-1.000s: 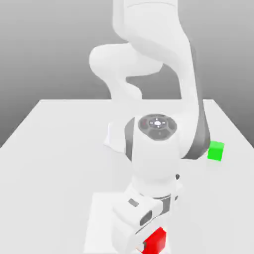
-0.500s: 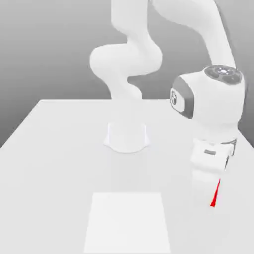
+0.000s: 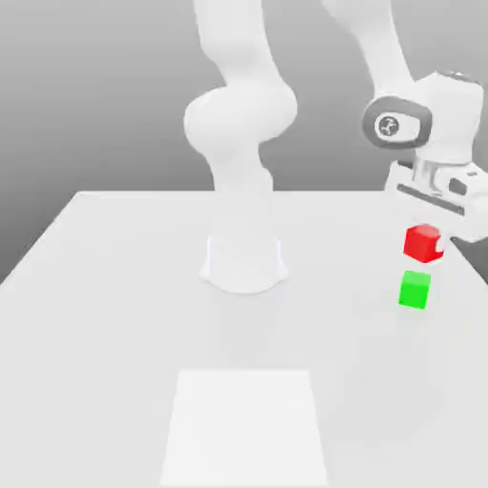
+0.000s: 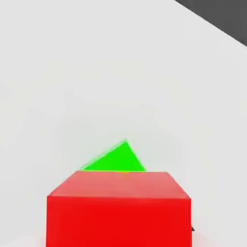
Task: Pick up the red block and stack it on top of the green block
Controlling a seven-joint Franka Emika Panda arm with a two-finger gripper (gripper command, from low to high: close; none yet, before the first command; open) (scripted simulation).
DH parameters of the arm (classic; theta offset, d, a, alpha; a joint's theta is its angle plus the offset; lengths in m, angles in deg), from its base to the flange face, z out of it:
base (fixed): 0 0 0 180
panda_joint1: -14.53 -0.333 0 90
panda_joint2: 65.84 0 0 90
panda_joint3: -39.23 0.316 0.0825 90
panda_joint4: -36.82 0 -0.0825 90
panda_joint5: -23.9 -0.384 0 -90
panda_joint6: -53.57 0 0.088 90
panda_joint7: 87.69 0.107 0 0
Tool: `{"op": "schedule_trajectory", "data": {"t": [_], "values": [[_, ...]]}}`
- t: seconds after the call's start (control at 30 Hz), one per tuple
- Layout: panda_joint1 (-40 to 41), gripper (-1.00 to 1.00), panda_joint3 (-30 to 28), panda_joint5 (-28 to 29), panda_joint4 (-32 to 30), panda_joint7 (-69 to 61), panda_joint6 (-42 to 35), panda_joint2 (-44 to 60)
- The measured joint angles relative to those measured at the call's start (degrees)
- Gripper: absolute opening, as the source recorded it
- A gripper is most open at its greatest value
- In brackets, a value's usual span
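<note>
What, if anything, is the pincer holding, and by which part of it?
The pincer holds the bright red, smooth-faced cube, apparently by two opposite side faces; exactly how far down they are gripped cannot be told.

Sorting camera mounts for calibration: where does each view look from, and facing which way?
Exterior view: off the arm, raised, facing the arm's base across the table and angled down; shows the base, arm links and the pincer with the red block.
Hand view: on the hand, looking past the held red block toward the green block and tabletop; I can't identify any arm link in it.
Shared: both blocks and the table, red block nearer the hand camera than green.
</note>
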Motion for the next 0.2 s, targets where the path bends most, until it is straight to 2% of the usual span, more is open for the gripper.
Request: {"op": "schedule_trajectory", "data": {"t": [0.07, 0.1, 0.2], "values": [[0.5, -1.0, -1.0, 5.7, 0.1, 4.0, 3.9, 4.3], [0.5, 1.0, -1.9, 8.7, 0.1, 6.0, 5.6, 6.2], [1.0, 1.0, -1.9, 8.7, 0.1, 6.0, 5.6, 6.2]]}}
